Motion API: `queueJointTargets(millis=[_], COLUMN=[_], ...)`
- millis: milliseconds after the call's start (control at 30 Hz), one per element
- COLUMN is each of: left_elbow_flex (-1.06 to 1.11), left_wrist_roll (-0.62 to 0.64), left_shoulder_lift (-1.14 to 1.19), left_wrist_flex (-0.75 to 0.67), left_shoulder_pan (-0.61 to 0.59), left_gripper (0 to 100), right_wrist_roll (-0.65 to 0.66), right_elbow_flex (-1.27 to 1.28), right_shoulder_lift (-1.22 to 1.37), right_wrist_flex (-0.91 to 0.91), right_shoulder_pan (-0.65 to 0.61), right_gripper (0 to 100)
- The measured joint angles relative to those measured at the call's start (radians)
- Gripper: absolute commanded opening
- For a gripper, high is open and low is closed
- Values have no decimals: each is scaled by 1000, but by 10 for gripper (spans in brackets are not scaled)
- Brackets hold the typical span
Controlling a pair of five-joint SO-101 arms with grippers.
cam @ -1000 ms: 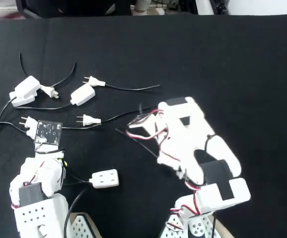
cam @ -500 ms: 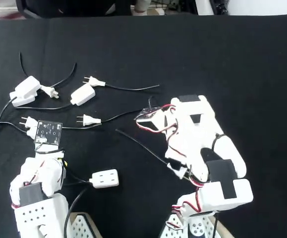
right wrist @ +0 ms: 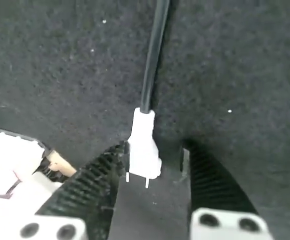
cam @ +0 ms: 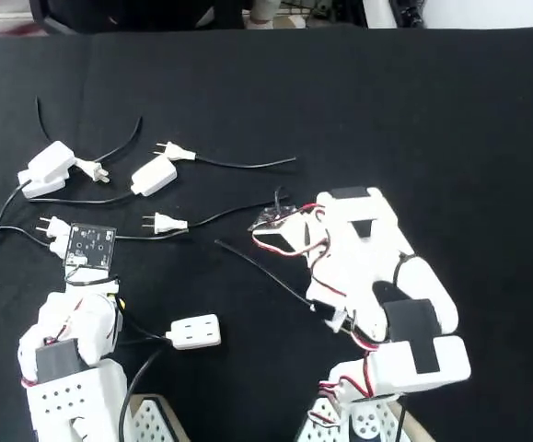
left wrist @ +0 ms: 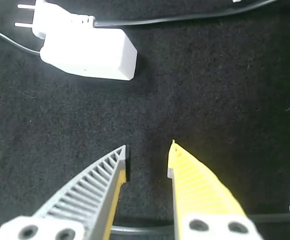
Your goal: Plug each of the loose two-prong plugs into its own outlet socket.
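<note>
We noted right gripper (right wrist: 154, 152) agape around a plug (right wrist: 143, 145), lower centre — not clamped; left gripper (left wrist: 148, 146) agape, empty.

plug (right wrist: 143, 150): we see white, black cord (right wrist: 155, 55)
left gripper (left wrist: 148, 146): grey and yellow ribbed fingers (left wrist: 195, 185)
table (cam: 432, 110): black

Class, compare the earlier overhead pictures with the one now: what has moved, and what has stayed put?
The right arm swung to its right, then eased back slightly, uncovering more of a black cord. Its hand sits open around a white plug. The left arm, the other plugs and the sockets stayed put.
</note>
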Motion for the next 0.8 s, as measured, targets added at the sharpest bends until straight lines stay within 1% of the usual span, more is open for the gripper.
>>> queueJointTargets(millis=[33,167,233,333,367,433,533,633,700,800], left_elbow_flex=[0,0,0,0,0,0,0,0,0,0], left_wrist_roll=[0,0,0,0,0,0,0,0,0,0], left_shoulder_lift=[0,0,0,0,0,0,0,0,0,0], left_wrist_flex=[0,0,0,0,0,0,0,8,8,8], left_shoulder_pan=[0,0,0,0,0,0,0,0,0,0], left_gripper=[141,141,141,141,141,141,141,141,141,141], right_wrist_roll=[0,0,0,0,0,0,0,0,-5,-26], right_elbow_flex=[12,37,43,75,83,95,101,101,101,101], right_shoulder_lift=[-2,-5,-5,-6,-6,-8,-9,-9,-9,-8], right_wrist_flex=[-12,-54,-63,-72,-74,-71,-80,-84,-86,-86], right_shoulder_pan=[0,0,-11,-37,-46,-64,-80,-78,-78,-107], right_gripper=[170,54,64,146,158,124,14,27,13,12])
